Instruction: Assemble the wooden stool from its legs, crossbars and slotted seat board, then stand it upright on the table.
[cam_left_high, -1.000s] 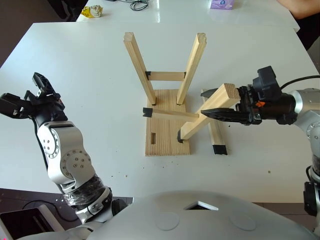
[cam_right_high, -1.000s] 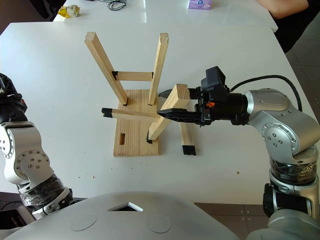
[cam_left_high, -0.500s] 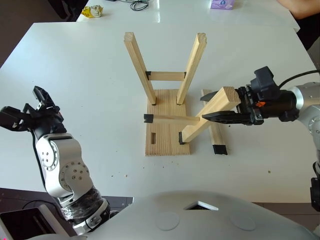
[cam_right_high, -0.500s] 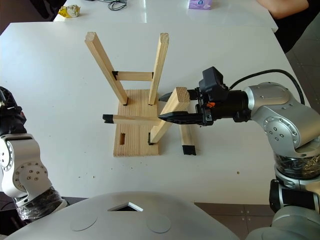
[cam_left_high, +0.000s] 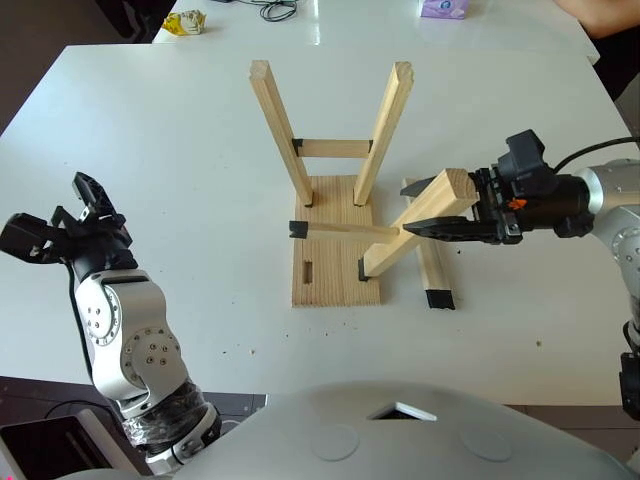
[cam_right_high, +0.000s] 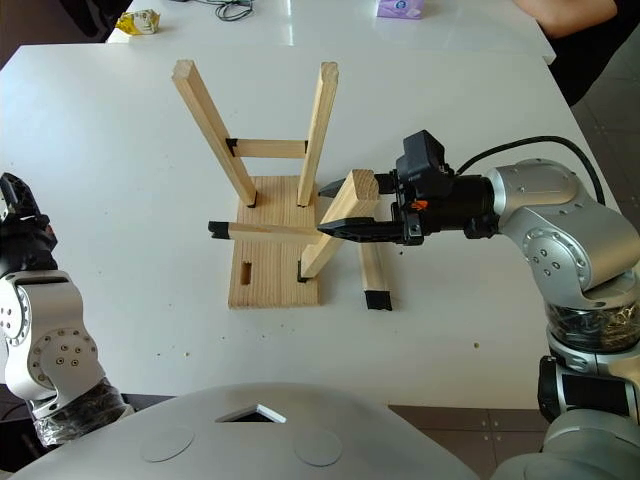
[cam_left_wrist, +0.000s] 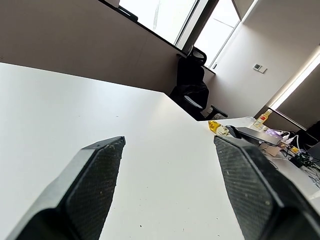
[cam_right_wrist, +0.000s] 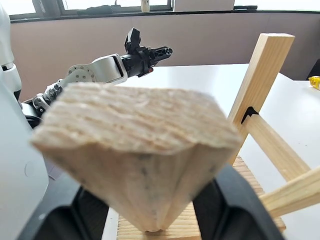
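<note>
Now right gripper (cam_left_high: 409, 210) jaws clamped on upper part of tilted leg (cam_left_high: 392, 252); leg's foot rests on near right corner of board (cam_left_high: 325, 290). Left gripper (cam_left_high: 62, 215) jaws wide, at table (cam_left_high: 150, 120) left edge, well apart.

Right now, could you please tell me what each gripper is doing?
Left gripper: open, holding nothing.
Right gripper: shut on the tilted leg.

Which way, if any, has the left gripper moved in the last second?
Yes: the left gripper has drawn back toward the robot, nearer the table's front edge, judged against the table top, which has stayed put.
</note>
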